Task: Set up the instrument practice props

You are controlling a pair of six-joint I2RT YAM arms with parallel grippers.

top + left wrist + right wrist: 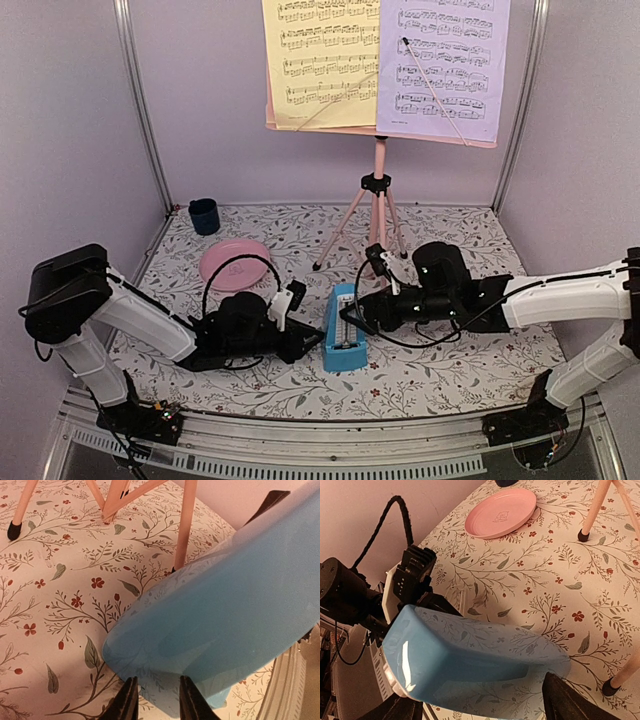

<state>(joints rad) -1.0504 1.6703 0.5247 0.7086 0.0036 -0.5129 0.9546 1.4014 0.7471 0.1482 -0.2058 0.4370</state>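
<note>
The pink tripod music stand [378, 200] stands at the back, with the yellow sheet [320, 60] and the lavender sheet [440, 65] side by side on its desk. The blue metronome [345, 340] sits on the flowered cloth between both grippers. My left gripper [312, 340] meets it from the left. In the left wrist view its fingertips [125, 705] are apart near a translucent blue edge of the metronome [225, 605]. My right gripper [480, 707] is open, its fingers spread wide on either side of the metronome [470, 655].
A round pink plate [235, 262] lies left of centre and a small dark blue cup [204, 215] stands in the back left corner. The stand's legs [182, 530] splay just behind the metronome. Walls close in on three sides.
</note>
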